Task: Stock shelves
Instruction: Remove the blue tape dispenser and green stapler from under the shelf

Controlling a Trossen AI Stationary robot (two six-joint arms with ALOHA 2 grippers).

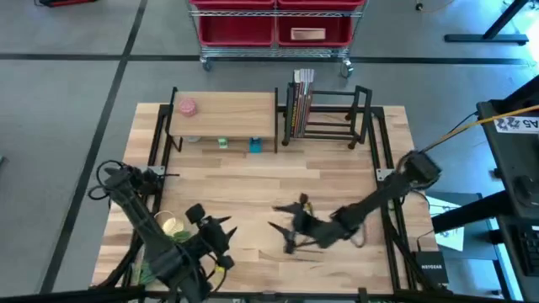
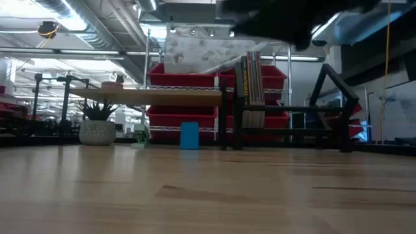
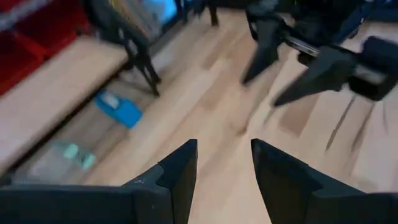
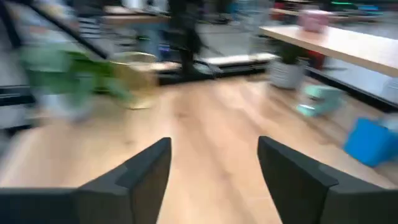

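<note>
Starting at the worktop's (image 1: pixel 253 202) near edge, the left gripper (image 1: pixel 226 229) hangs by the near left corner with its fingers spread and nothing between them. A yellowish container (image 1: pixel 172 225) and something green (image 1: pixel 145 271) sit beside that arm; what they are is unclear, and they look like stock not yet put away. Further right along the near edge, the right gripper (image 1: pixel 286 225) hovers over bare wood, its jaws also parted and empty.

At the far edge, the wood-topped shelf (image 1: pixel 226 112) stands toward the far left corner, with a pink item (image 1: pixel 186 108) on its top tier and a blue box (image 1: pixel 255 146) and a small green piece (image 1: pixel 222 143) at floor level beneath it. The low view also shows a potted plant (image 2: pixel 97 125) there. Touching or just beside it to the right, the black book rack (image 1: pixel 337 114) holds a few books (image 1: pixel 301 103) at its left end, the rest open.

My judgement: partly stocked, nothing in hand, near-corner items remaining.
</note>
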